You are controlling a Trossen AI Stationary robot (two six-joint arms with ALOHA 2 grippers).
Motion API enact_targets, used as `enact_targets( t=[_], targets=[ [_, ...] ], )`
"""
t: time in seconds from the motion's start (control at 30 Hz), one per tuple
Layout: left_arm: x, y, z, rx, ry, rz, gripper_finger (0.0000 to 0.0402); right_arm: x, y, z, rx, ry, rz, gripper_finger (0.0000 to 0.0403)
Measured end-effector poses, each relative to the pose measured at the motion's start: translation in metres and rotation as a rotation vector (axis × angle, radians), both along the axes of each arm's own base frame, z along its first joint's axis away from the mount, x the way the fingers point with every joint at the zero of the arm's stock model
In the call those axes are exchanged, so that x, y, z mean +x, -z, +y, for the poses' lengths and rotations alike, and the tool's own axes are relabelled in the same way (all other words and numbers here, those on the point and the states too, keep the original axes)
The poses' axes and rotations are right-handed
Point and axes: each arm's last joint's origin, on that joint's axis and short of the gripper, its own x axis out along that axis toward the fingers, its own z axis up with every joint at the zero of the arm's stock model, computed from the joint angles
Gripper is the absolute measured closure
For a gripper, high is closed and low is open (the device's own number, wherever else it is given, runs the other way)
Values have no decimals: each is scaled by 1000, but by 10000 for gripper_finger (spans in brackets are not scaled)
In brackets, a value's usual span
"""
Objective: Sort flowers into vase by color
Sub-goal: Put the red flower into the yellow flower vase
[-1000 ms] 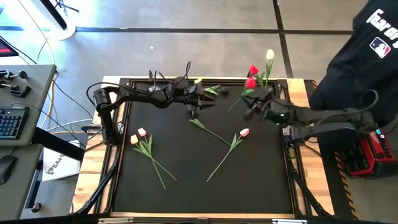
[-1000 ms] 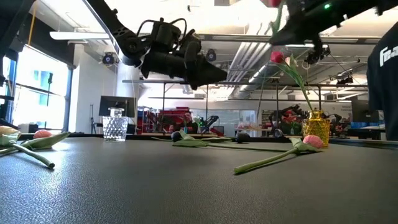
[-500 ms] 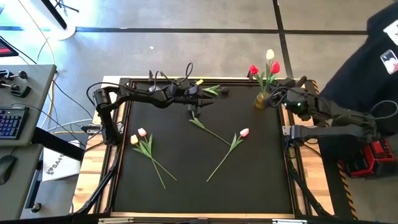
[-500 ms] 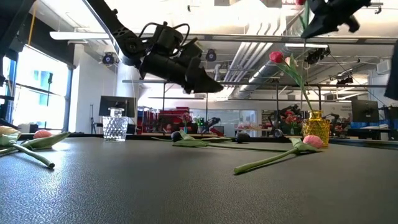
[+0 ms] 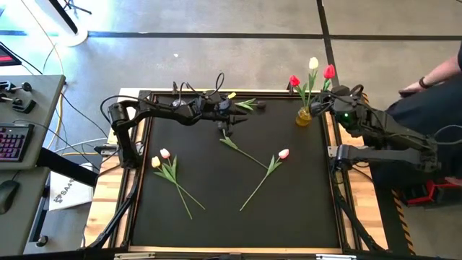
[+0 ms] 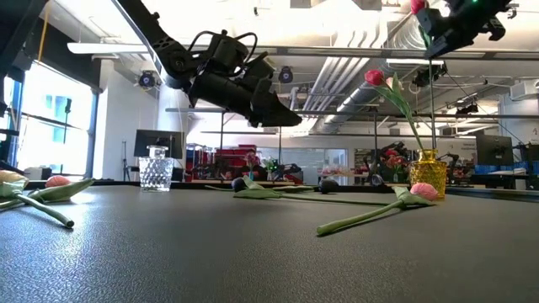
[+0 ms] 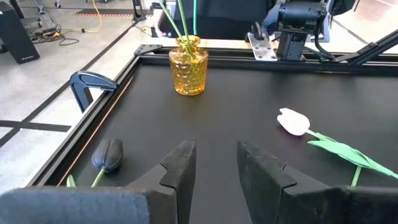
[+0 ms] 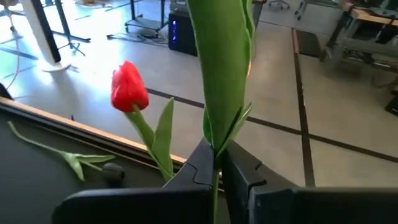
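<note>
Carrying a red tulip (image 5: 329, 71) clamped by its stem, our right end effector (image 5: 338, 96) has swung over the yellow vase (image 5: 304, 115) just beside it, ready for insertion, while our left end effector (image 5: 229, 118) hovers slightly open and empty.

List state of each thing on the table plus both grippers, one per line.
Amber glass vase: upright, holds a red and a pale yellow tulip.
Red tulip with green stem: pinched in right gripper, above the vase.
Left gripper: open, empty, above the mat.
Pink tulip: lying flat.
Dark tulip: lying near the frame.
Pink and yellow tulip pair: lying flat.
Clear cut-glass vase: upright.
</note>
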Motion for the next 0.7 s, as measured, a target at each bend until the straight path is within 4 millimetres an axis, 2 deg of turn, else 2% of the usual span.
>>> enact_targets(
  t=[0.2, 0.47, 0.6, 0.7],
  targets=[
    [0, 0, 0, -2, -1, -1, 296, 2, 10, -7, -8, 49, -4, 402],
    [2, 0, -4, -6, 9, -1, 296, 8, 31, -13, 32, 27, -24, 401],
    [3, 0, -6, -7, 16, -1, 296, 8, 39, -14, 70, 41, -35, 384],
    [3, 0, -7, -7, 17, -2, 296, 7, 40, -14, 89, 36, -43, 355]
  ],
)
